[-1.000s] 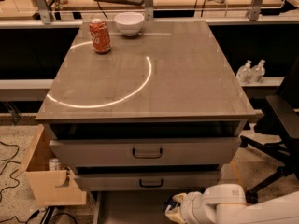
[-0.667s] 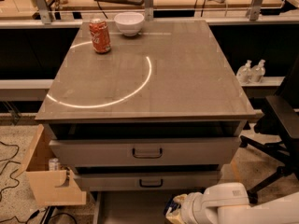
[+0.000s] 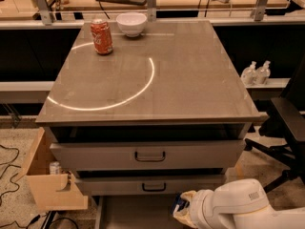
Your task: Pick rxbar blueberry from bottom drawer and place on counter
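The bottom drawer (image 3: 138,213) is pulled open at the bottom of the view and shows a plain grey inside. My gripper (image 3: 183,208) is at the drawer's right side, well above its floor, at the end of my white arm (image 3: 238,206). It is shut on the rxbar blueberry (image 3: 179,205), of which only a small dark blue patch shows between the tan fingers. The counter (image 3: 181,75) is the glossy grey-brown top with a white arc, above the drawers.
A red soda can (image 3: 101,36) and a white bowl (image 3: 131,23) stand at the counter's far left. Two closed upper drawers with dark handles (image 3: 149,155) lie between the counter and the bottom drawer. A tan wooden side bin (image 3: 50,190) is left; a black chair (image 3: 286,128) is right.
My arm and gripper have risen at the right side of the bottom drawer, with the blue packet in them. Nothing else has moved.
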{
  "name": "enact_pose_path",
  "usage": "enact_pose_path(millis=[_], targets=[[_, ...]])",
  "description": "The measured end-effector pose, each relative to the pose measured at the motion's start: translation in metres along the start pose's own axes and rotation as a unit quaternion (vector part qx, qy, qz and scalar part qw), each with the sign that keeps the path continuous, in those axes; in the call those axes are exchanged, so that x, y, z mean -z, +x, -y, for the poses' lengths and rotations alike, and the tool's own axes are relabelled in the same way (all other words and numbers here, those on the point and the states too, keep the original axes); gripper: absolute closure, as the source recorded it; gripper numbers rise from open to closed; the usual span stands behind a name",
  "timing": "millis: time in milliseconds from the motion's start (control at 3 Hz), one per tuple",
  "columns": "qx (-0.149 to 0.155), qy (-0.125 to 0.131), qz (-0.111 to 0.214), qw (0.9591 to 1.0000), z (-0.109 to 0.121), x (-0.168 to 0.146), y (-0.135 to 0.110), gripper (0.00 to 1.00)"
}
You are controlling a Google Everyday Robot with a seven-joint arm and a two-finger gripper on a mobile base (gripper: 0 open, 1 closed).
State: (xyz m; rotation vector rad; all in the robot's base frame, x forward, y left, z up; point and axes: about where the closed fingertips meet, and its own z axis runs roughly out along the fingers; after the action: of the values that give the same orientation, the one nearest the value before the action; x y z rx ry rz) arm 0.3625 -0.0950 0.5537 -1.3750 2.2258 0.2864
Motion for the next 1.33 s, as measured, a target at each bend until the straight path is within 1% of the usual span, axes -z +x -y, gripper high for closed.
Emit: enact_pose_path(millis=[333, 667, 1000, 1333], targets=[[0.031, 0.008, 0.023, 0.9992, 0.018, 0.016, -0.022, 1.00], [0.067, 0.015, 0.052, 0.9963, 0.036, 0.035, -0.048, 1.00], [0.083, 0.033, 0.067, 0.9937, 0.049, 0.060, -0.067, 1.00], [0.117, 0.066, 0.070, 0.9885, 0.055, 0.091, -0.080, 1.00]])
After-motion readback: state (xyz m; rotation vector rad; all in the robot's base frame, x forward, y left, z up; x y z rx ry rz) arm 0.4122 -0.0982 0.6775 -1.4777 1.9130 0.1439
